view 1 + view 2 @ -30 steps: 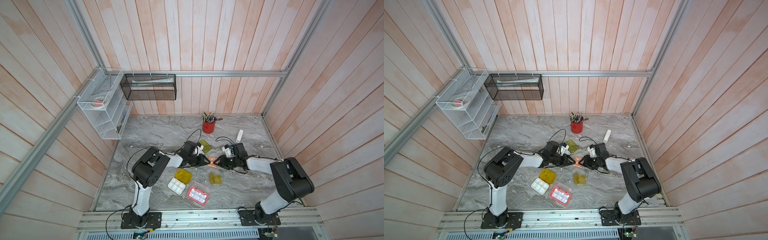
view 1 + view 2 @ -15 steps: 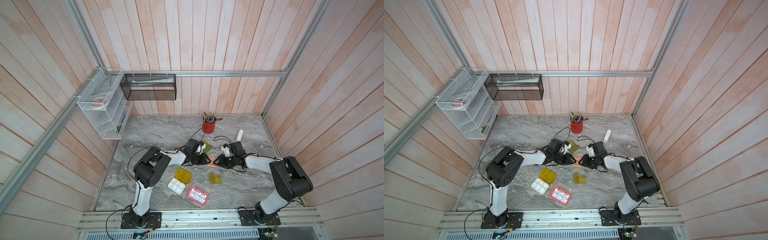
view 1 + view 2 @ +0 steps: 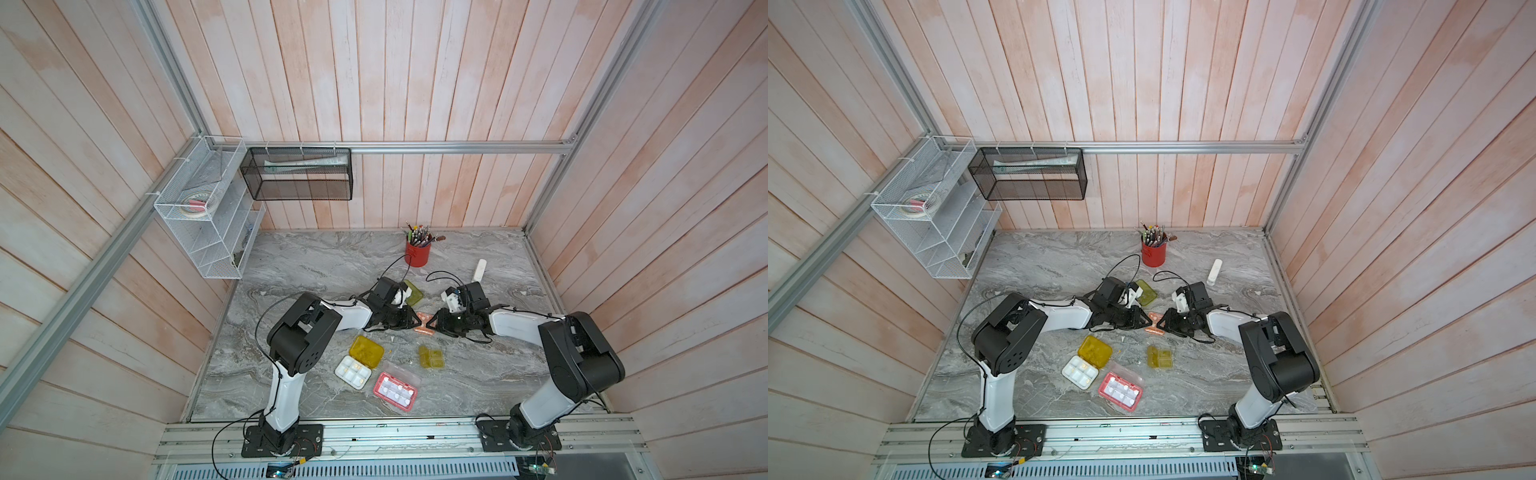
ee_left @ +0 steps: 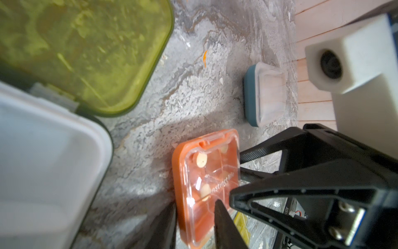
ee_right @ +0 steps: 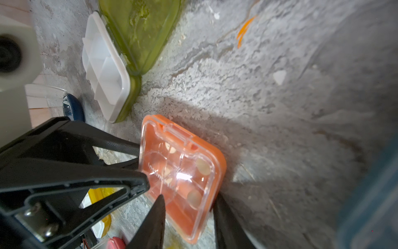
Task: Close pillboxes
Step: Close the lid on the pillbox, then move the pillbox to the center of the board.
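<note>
Two pincers meet nose to nose at the middle of the worktop [image 3: 332,266], both clenched on one thing: the left pincer [image 4: 195,202] and the right pincer [image 5: 187,195] grasp the orange pillbox [image 4: 206,163] from opposite sides. Each wrist is rolled so that its fingers stack, one finger [image 5: 157,215] lying over the clear lid [image 5: 178,172] and its partner against the orange base, so the squeeze runs through the thickness of the box, not across its width. The box lies straight ahead of each: to the robot's right of the left pincer, to the robot's left of the right one, and neither arm is nearer, since both touch it. In both top views its long axis runs crosswise to the line joining the pincers, from the robot's side of the worktop toward the far side, both ends showing past the fingertips. The lid looks down on the base, though whether its catch has snapped home I cannot tell; I judge that the coming move turns on pressing along that seam. Outward, the lime-olive pillbox [image 5: 137,32] lies open just beside the left wrist; the yellow pillbox [image 3: 365,351] and pink-red pillbox [image 3: 395,388] lie open nearer the robot.
</note>
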You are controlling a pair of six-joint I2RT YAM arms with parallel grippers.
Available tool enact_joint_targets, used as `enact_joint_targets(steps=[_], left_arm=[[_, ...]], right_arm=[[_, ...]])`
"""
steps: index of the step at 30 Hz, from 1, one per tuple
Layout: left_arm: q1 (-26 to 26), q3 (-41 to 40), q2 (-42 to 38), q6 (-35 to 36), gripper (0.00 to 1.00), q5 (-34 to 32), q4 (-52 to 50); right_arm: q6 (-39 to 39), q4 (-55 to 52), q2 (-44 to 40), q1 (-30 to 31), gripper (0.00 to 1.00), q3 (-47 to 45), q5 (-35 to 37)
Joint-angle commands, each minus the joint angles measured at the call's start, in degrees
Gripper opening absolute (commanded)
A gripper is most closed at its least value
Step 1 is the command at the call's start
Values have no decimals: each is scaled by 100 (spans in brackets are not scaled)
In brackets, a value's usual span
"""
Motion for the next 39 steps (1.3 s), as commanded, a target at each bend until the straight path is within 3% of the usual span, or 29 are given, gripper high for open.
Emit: enact_joint_targets(steps=[1,5,14,29,39], left_arm=[[-17,-30,220,84,32,-276,-458],[7,-58,165,-4,35,-182,-358],[62,-47,8,-110,46,-28,-273],[-144,-337,-153,-574,47,306,269],[-375,-185,143,-881,41,464,662]], right_arm=[[-138,-361,144,49,38,18,392],[-138,-388,65,58,38,-11,438],[-24,-455,-486,50,48,91,395],[47,-629,-1032,29,51,-28,500],[-41,-836,-1492,-226,52,-263,568]])
